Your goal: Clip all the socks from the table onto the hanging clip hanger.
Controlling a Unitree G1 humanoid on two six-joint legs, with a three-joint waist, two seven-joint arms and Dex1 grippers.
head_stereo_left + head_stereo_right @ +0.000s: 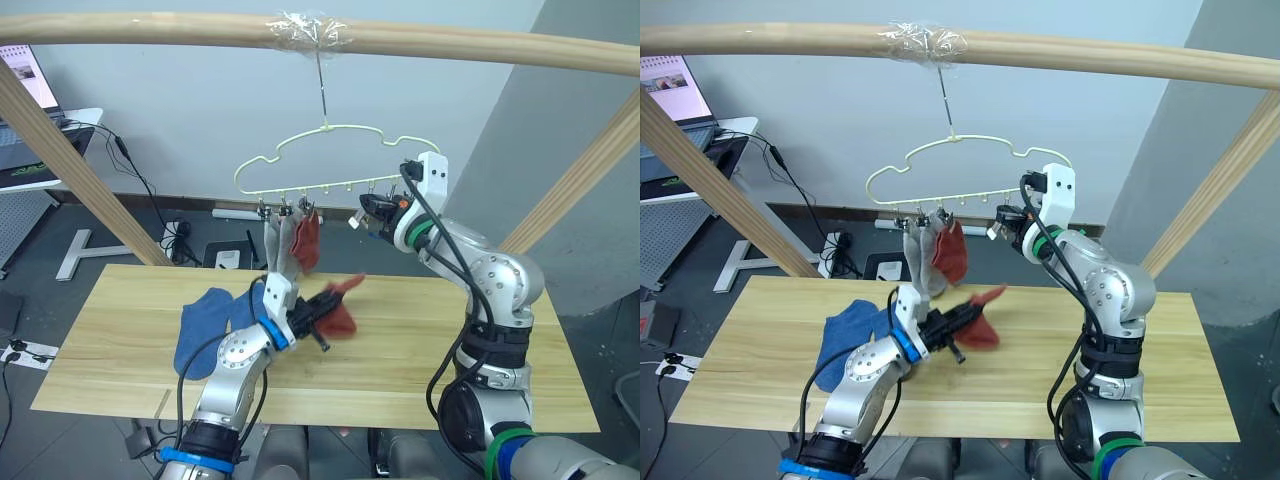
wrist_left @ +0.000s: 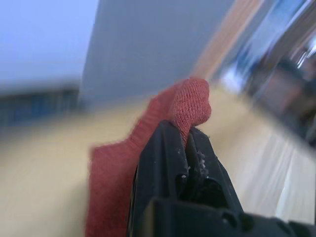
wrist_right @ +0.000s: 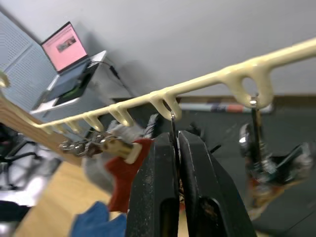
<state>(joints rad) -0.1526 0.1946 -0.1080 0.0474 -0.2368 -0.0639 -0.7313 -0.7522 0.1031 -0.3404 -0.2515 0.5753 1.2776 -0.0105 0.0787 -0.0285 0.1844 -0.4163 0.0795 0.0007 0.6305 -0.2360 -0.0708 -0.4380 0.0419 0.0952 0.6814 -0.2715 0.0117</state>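
Left gripper, frame center, is pinching a soft rust-red ankle sock just above the pale wood plank table. Right gripper is squeezed on a small dark metal clip of the thin yellow-green wire hanger. Risk: the loose hanger swings and the sock misses the clip.

I can read no text, label, brand or number anywhere from my station: the laptop screen at the side shows a pinkish page with marks too small to make out, and nothing else carries any writing I can see
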